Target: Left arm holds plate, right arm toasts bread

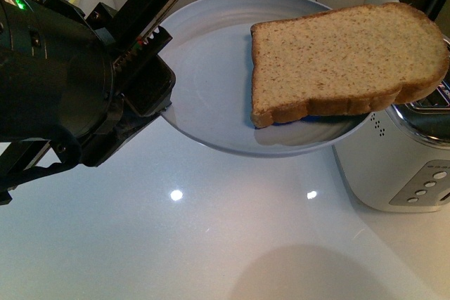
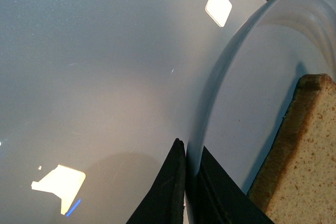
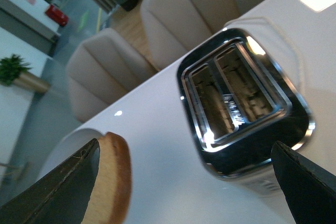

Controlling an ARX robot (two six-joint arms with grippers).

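Note:
My left gripper [image 1: 158, 96] is shut on the left rim of the pale blue-grey plate [image 1: 211, 68] and holds it above the white table. The bread [image 1: 344, 61] lies on the plate's right half, and its rounded end overhangs the rim above the toaster [image 1: 401, 166]. In the left wrist view the jaws [image 2: 186, 150] pinch the plate's rim [image 2: 252, 87], with the bread's crust [image 2: 304, 156] close by. In the right wrist view my right gripper [image 3: 185, 148] is open and empty. The bread's edge [image 3: 113, 182] is beside one finger, and the toaster's two empty slots [image 3: 236, 98] lie between the fingers.
The white and chrome toaster stands at the table's right, with buttons [image 1: 425, 187] on its front. Beige chairs [image 3: 126, 61] stand beyond the table's far edge. The glossy white table [image 1: 211, 244] spreads below the plate.

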